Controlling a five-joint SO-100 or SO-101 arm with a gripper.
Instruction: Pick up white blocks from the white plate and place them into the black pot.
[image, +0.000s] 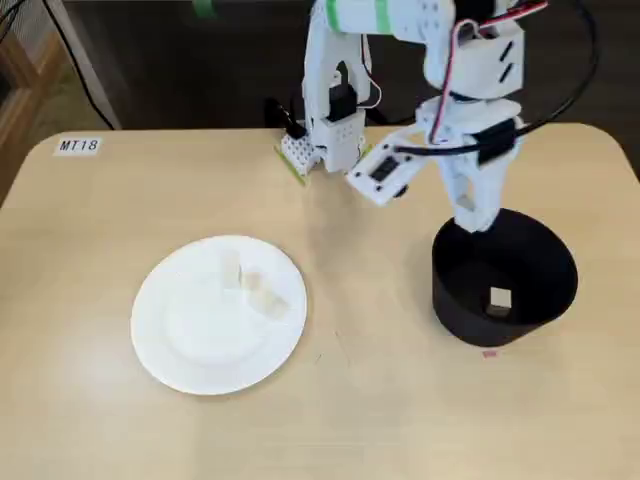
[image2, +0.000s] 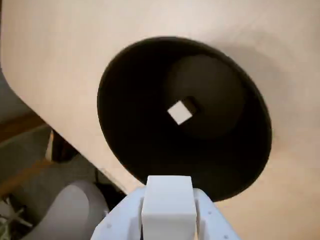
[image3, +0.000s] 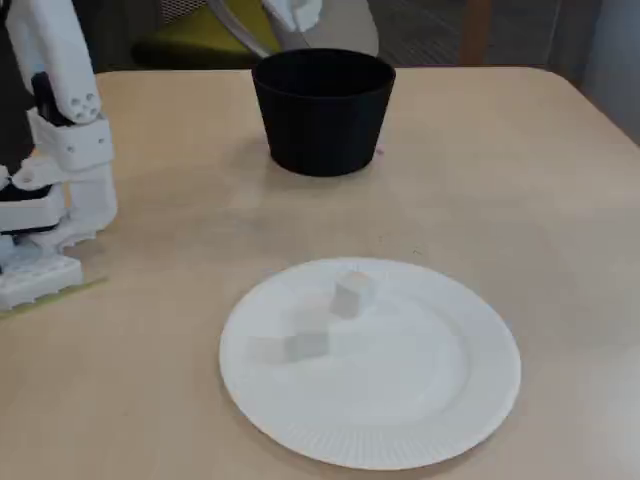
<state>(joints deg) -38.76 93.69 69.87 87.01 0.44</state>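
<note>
one block lies already on the bottom of the pot, so this part of the task looks done. three blocks are left on the plate: one stands alone, two lie close together beside it. the pot has nothing else inside. the pincer hangs over the back rim of the pot and i see a block in it. its fingers are closed on the block. the plate sits on the worktop well apart from the pot.
</note>
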